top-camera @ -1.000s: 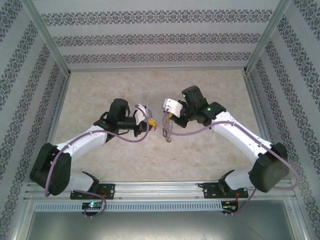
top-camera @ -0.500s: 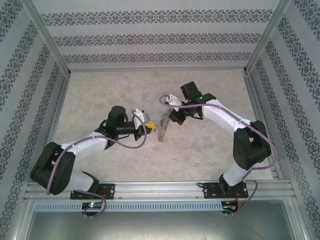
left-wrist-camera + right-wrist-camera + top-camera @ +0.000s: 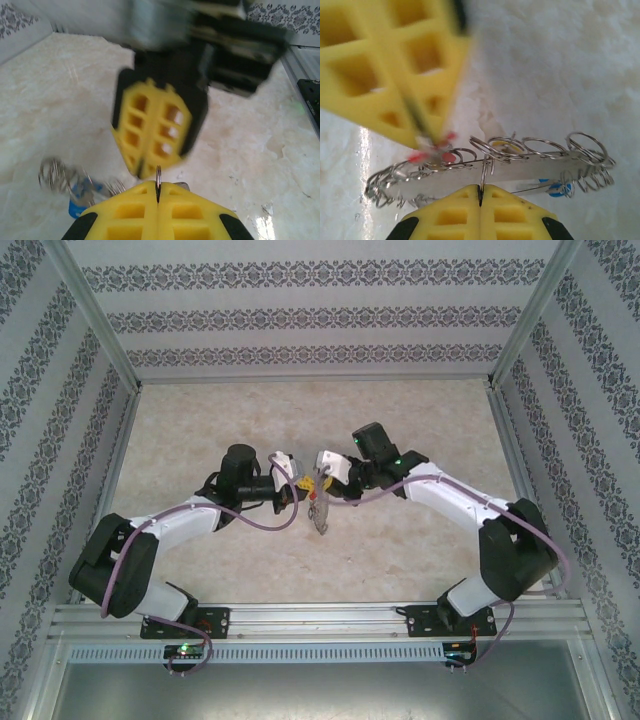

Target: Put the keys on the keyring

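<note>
We're nose to nose out here: our right gripper (image 3: 480, 194) is clenched on a thin wire loop of the keyring (image 3: 492, 150), whose coils stretch sideways just past its fingertips. Our left gripper (image 3: 158, 189) is pinched tight on a red key (image 3: 432, 151), right against those coils. A blue key (image 3: 554, 188) hangs toward the other end.

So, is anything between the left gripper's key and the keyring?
Nothing visible: the left gripper holds the red key right at the coils of the keyring, which the right gripper pinches.
</note>
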Motion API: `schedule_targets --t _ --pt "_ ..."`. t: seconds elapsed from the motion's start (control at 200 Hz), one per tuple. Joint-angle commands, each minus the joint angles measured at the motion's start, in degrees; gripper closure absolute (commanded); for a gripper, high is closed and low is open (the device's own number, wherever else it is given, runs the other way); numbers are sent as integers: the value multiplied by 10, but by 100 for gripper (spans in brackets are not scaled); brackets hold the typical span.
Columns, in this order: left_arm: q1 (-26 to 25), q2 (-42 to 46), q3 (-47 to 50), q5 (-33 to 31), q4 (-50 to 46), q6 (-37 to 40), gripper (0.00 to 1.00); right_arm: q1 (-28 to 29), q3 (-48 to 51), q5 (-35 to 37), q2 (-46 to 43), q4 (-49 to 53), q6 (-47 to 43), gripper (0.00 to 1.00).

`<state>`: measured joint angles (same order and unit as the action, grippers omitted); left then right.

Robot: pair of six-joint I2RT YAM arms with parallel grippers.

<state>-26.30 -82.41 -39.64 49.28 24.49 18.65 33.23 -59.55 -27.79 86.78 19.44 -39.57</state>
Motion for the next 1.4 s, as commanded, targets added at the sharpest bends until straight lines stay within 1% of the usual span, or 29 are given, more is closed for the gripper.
schedule_targets --t 0.0,0.115,0.245,0.32,0.48,0.59,0.704,0.804,0.944,1.029,1.134,1.284,1.394 --pt "-8 14 -21 27 -28 38 100 15 27 34 -36 -26 -98 100" --pt "-9 7 -36 14 -81 67 100 16 40 22 -59 -40 -115 100" --pt "-8 20 -23 -30 -78 71 100 15 39 7 -64 -28 -125 100" --pt "-8 35 -19 -42 -84 79 100 15 48 4 -72 -35 -125 100" --pt "-8 45 -35 -82 -165 118 100 10 51 -6 -78 -34 -119 100" --pt "-8 49 -23 -92 -157 116 100 5 49 -14 -80 -37 -115 100" --pt "-8 65 -7 -72 -141 109 100 2 47 -16 -79 -36 -115 100" --pt "-8 106 16 -37 -120 104 100 -1 43 -18 -77 -32 -117 100" --pt "-9 171 28 9 -118 85 100 -4 35 -16 -73 -28 -117 100" --pt "-24 190 34 24 -116 77 100 -4 33 -18 -72 -28 -117 100" --pt "-47 169 28 4 -160 94 100 -5 32 -24 -74 -31 -121 100" --pt "-60 134 38 -48 -141 99 100 -5 33 -36 -77 -26 -126 100" --pt "-65 103 20 -82 -154 117 100 -4 37 -48 -78 -27 -128 100"
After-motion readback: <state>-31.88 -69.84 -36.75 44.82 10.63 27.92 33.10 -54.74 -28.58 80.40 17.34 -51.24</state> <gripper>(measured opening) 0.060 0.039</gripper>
